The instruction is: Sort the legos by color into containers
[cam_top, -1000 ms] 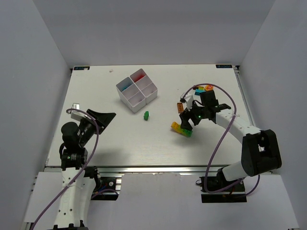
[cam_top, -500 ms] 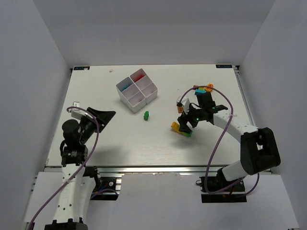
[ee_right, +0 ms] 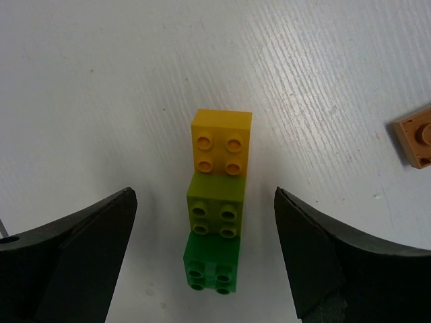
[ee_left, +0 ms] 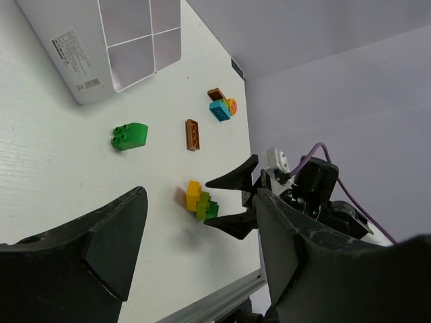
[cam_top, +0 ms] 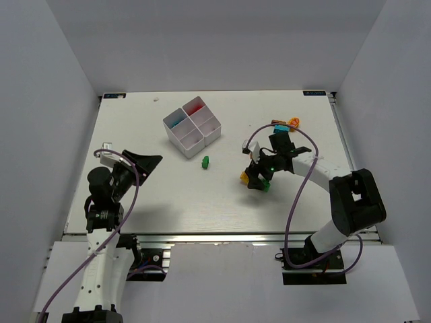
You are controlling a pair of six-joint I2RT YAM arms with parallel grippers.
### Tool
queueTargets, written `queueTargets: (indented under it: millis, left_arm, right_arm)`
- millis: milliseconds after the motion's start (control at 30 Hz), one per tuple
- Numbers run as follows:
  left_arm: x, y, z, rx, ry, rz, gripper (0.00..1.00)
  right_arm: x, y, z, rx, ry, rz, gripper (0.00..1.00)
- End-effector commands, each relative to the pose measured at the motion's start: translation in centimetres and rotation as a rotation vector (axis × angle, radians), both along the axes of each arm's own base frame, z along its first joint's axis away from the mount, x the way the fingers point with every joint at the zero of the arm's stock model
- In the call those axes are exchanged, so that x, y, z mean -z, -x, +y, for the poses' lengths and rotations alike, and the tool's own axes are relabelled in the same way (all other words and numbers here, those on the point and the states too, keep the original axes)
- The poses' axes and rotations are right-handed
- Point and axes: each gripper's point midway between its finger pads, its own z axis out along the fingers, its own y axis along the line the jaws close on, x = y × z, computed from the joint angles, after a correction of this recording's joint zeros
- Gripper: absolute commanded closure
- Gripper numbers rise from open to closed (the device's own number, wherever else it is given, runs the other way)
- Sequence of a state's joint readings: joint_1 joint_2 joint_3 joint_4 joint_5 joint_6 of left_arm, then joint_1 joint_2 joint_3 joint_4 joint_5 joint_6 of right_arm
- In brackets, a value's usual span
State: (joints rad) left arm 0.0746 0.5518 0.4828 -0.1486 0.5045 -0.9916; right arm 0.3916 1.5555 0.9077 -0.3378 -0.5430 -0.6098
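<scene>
A stuck stack of yellow, lime and green legos (ee_right: 217, 202) lies flat on the table (cam_top: 254, 180) (ee_left: 200, 200). My right gripper (ee_right: 204, 195) (cam_top: 256, 176) stands open just over it, one finger on each side, touching nothing. A lone green lego (cam_top: 205, 161) (ee_left: 130, 136) lies between the stack and the containers (cam_top: 182, 138), a white six-compartment tray (ee_left: 87, 81) holding blue pieces (cam_top: 176, 121) and red pieces (cam_top: 195, 106). My left gripper (cam_top: 145, 162) (ee_left: 200, 195) hangs open and empty over the table's left side, well away from every lego.
A flat brown brick (ee_left: 192, 134) (ee_right: 417, 138) lies just beyond the stack. A small cluster of brown, blue and orange bricks (cam_top: 286, 124) (ee_left: 222, 106) sits near the back right. The right arm's purple cable (cam_top: 303, 168) loops above the table.
My right gripper has moved left and down until its open fingers straddle the yellow-lime-green stack. The left gripper has barely shifted.
</scene>
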Motion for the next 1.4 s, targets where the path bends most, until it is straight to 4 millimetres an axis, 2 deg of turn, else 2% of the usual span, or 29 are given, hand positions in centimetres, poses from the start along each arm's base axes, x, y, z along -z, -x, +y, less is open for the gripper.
queueTargets:
  millis: [0,100,233,733,1133,1300,1333,1367]
  left_arm:
    - [-0.6,-0.3,0.1,-0.007,-0.01,-0.024,0.25]
    - [-0.5,-0.5,0.2,-0.009,-0.014,-0.02,0.25]
    - [-0.4,-0.8,0.2,-0.009,-0.013,-0.017,0.25]
    - [-0.3,-1.6,0.1,0.004,-0.015,-0.011,0.25]
    - [0.6,-1.2,0.1,0.002,-0.022,0.013,0.25]
    - [1.3,-1.8,0.8,-0.031,-0.056,0.099,0.26]
    - [2.9,-2.0,1.2,-0.035,-0.094,0.174,0.27]
    - [1.6,-2.5,1.6,-0.046,-0.12,0.167,0.29]
  right_arm:
    - [-1.1,-2.0,0.7,0.015,0.0,-0.066,0.13]
    - [-0.9,-2.7,0.3,0.042,0.026,-0.095,0.14]
    - [-0.6,-2.7,-0.2,0.035,0.048,-0.11,0.14]
    - [-1.4,-1.3,-0.1,0.006,0.026,-0.089,0.13]
    - [-1.9,-0.7,0.0,-0.003,0.007,-0.093,0.13]
    - [-2.8,-1.0,0.2,0.004,-0.007,-0.107,0.13]
    - [-3.1,-1.1,0.3,0.004,-0.009,-0.111,0.13]
    - [-3.2,-1.1,0.3,0.009,-0.013,-0.106,0.13]
